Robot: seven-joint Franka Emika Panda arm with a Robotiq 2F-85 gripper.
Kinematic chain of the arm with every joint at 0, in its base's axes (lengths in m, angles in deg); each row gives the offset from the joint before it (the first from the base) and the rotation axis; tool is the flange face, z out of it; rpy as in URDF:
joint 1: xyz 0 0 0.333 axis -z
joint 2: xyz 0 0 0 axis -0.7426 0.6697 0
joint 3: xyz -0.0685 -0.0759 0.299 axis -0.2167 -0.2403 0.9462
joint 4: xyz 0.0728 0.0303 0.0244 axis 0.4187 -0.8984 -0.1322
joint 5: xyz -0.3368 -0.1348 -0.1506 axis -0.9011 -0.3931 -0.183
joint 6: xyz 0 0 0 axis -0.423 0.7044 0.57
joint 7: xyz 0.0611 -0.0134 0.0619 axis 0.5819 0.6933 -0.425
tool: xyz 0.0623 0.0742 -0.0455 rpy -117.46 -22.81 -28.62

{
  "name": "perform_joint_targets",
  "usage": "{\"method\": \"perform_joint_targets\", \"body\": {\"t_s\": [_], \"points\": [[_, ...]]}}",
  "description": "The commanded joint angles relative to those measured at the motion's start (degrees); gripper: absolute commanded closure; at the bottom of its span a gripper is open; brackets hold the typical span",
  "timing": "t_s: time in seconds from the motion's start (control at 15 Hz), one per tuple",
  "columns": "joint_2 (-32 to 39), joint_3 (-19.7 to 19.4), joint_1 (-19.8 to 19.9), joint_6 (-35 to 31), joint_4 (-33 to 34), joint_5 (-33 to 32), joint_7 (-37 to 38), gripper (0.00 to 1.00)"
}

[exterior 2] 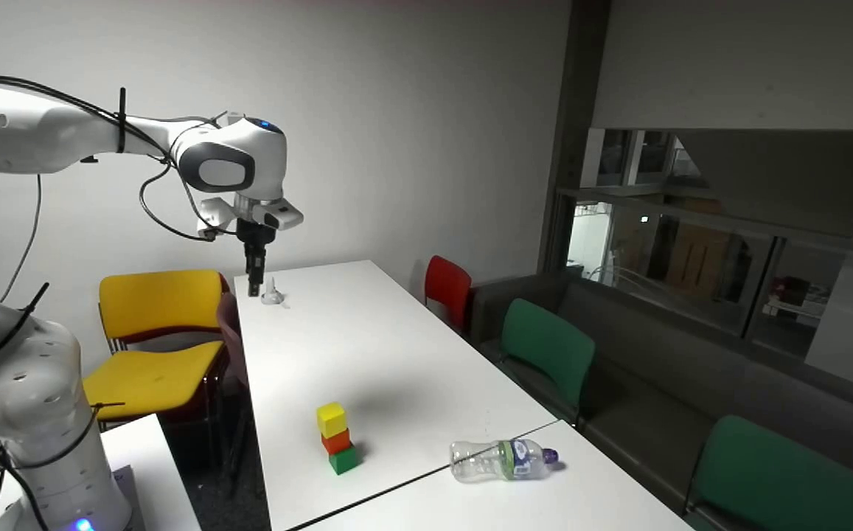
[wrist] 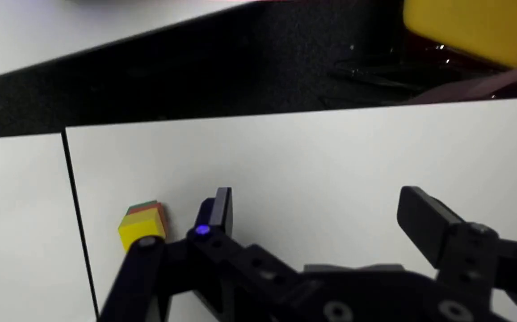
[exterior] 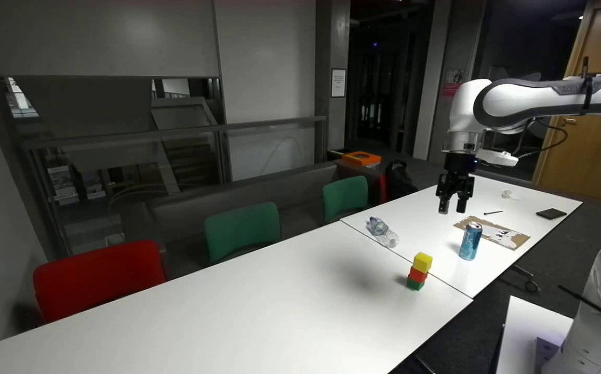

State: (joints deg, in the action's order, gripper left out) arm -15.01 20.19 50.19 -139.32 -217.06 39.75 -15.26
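Note:
My gripper [exterior: 452, 206] hangs high over the white table, its fingers pointing down. In the wrist view the gripper [wrist: 316, 201] is open, with only bare tabletop seen between its widely spread fingers. Nearest is a small upright stack: a yellow block [exterior 2: 332, 419] on an orange-red block [exterior 2: 336, 442] on a green block [exterior 2: 343, 459]. In the wrist view the yellow block [wrist: 140, 226] shows left of the fingers, its lower part covered by the gripper's linkage. The gripper touches nothing. From the side, the gripper [exterior 2: 255, 284] shows as one narrow dark shape.
A clear plastic bottle [exterior 2: 503, 461] lies by the seam between two tables. Past that seam a blue can [exterior: 470, 241] stands before a torn cardboard piece [exterior: 497, 232]. A dark flat object [exterior: 551, 213] lies farther off. A small clear object [exterior 2: 272, 296] sits at the opposite end.

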Motion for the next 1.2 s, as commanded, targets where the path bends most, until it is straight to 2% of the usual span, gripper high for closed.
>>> {"method": "perform_joint_targets", "body": {"t_s": [0.0, 0.2, 0.47, 0.73, 0.93, 1.0, 1.13], "points": [[2.0, 1.4, 2.4, -7.6, 0.5, -4.3, -1.3, 0.00], [5.4, 1.6, 3.6, -11.3, 1.1, -9.3, -0.2, 0.00], [12.8, -0.1, 3.7, -11.3, 2.6, -11.5, -2.3, 0.00], [20.0, -3.1, 2.2, -10.0, 4.2, -9.2, -16.0, 0.00], [23.0, -4.2, 2.5, -8.8, 5.2, -9.8, -25.9, 0.00], [21.0, -3.0, 2.9, -10.8, 2.5, -10.1, -20.6, 0.00], [22.6, -3.5, 3.0, -10.7, 3.3, -10.1, -23.7, 0.00]]}}
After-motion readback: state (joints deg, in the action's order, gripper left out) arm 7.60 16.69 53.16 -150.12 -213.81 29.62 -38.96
